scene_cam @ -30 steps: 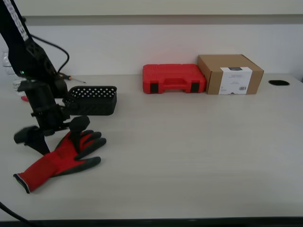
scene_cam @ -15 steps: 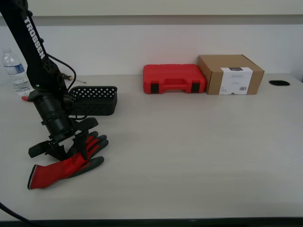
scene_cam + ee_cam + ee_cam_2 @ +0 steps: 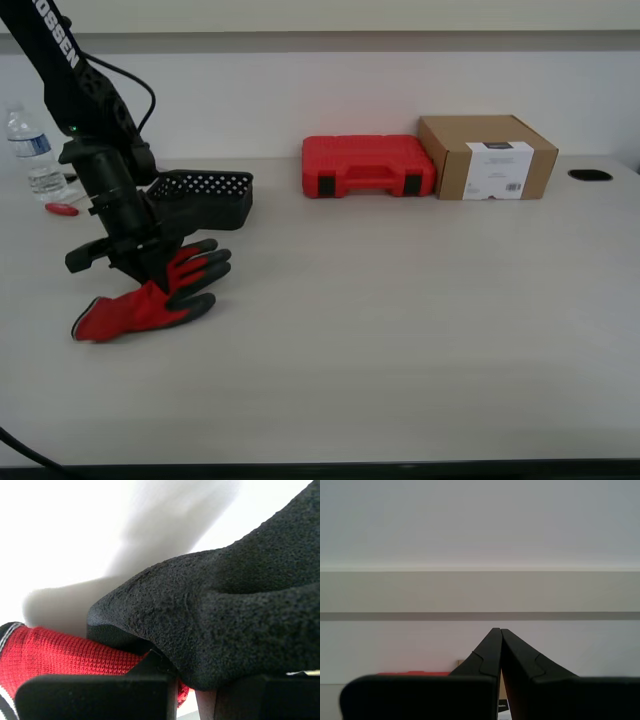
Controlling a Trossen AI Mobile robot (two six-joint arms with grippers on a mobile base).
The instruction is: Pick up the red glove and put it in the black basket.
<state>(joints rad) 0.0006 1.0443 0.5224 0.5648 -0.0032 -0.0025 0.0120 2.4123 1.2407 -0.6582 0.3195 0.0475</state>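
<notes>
Up front, the exterior view shows white "TROSSEN" lettering, cut off by the frame edge, on the black arm at the view's left. My first gripper (image 3: 150, 275) is clamped on the red glove (image 3: 150, 298), red knit with dark coated fingers, its cuff drooping to the pale table (image 3: 400, 330). Just behind stands the black basket (image 3: 205, 198) with perforated walls. Farther right sit a red plastic case (image 3: 367, 166) and a cardboard box (image 3: 486, 157) whose white label is unreadable.

First wrist view: grainy black coating and ribbed red knit fill the jaws.

Second wrist view: my second gripper (image 3: 500, 631) has its tips pressed together on nothing, facing a wall.
</notes>
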